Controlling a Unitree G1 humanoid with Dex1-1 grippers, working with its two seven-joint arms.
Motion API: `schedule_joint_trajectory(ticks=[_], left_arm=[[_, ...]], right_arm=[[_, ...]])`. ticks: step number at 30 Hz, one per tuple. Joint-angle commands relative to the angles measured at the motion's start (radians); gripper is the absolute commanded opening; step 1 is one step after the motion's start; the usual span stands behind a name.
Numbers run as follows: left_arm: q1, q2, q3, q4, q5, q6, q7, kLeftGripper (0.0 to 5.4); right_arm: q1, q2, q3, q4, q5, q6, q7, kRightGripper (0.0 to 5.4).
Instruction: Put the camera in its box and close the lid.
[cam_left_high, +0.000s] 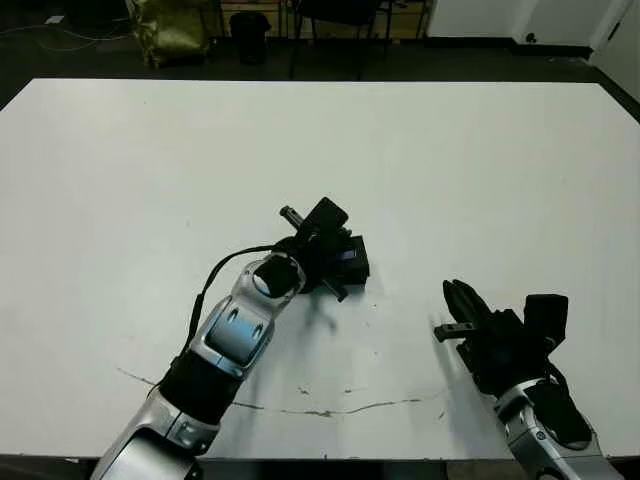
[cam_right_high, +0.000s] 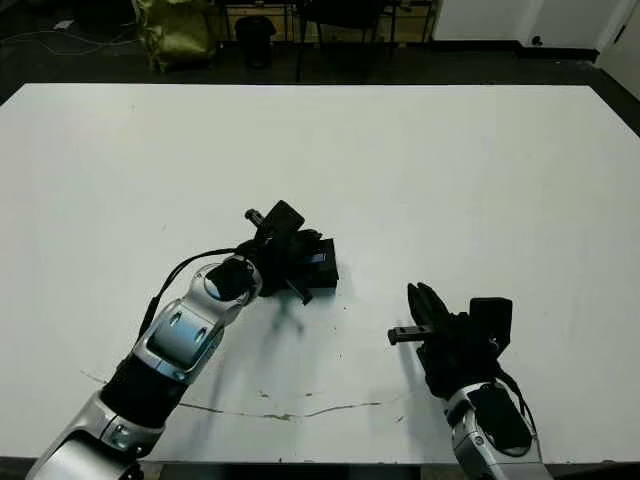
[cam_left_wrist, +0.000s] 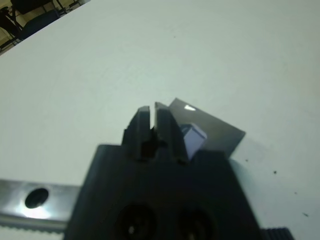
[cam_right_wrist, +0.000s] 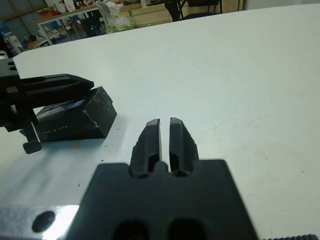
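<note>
Now the lid (cam_right_wrist: 75, 117) sits on the box near the middle of the white table (cam_left_high: 450, 160). The left gripper (cam_right_wrist: 55, 82) rests over the lid, its fingers pressed together with nothing between them. The right gripper (cam_right_wrist: 165, 132) is apart from the lid, above bare table, fingers also nearly together and empty. No camera can be seen.

head views overhead, wrist views low, sharing the lid (cam_right_wrist: 75, 119)
</note>
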Motion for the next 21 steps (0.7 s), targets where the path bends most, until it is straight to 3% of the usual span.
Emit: schedule_joint_trajectory(ticks=[1, 5, 8, 10, 15, 17, 21], left_arm=[[0.046, 0.002, -0.055, 0.046, 0.009, 0.045, -0.026, 0.02], [0.052, -0.007, -0.084, 0.03, 0.04, 0.078, -0.01, 0.02], [0.072, -0.027, -0.066, 0.018, 0.007, 0.08, -0.023, 0.02], [0.09, -0.048, -0.056, 0.013, -0.008, 0.088, -0.012, 0.02], [0.099, -0.093, -0.065, 0.046, 0.002, 0.123, 0.017, 0.02], [0.107, -0.096, -0.063, 0.085, -0.005, 0.083, 0.011, 0.02], [0.12, -0.162, 0.021, 0.158, -0.058, 0.124, 0.045, 0.02]], right_arm=[[0.009, 0.0, 0.002, -0.007, -0.007, 0.017, -0.015, 0.0], [0.006, -0.002, -0.008, 0.016, 0.015, -0.004, 0.008, 0.0], [0.003, -0.007, -0.01, 0.026, 0.007, -0.003, 0.011, 0.0], [0.003, -0.005, -0.014, 0.049, 0.011, -0.049, 0.035, 0.0], [0.007, 0.002, -0.024, 0.024, 0.038, -0.018, 0.023, 0.0], [0.007, 0.001, -0.022, 0.02, 0.032, -0.015, 0.014, 0.0], [0.0, -0.007, -0.029, 0.043, 0.031, -0.03, 0.022, 0.0]])
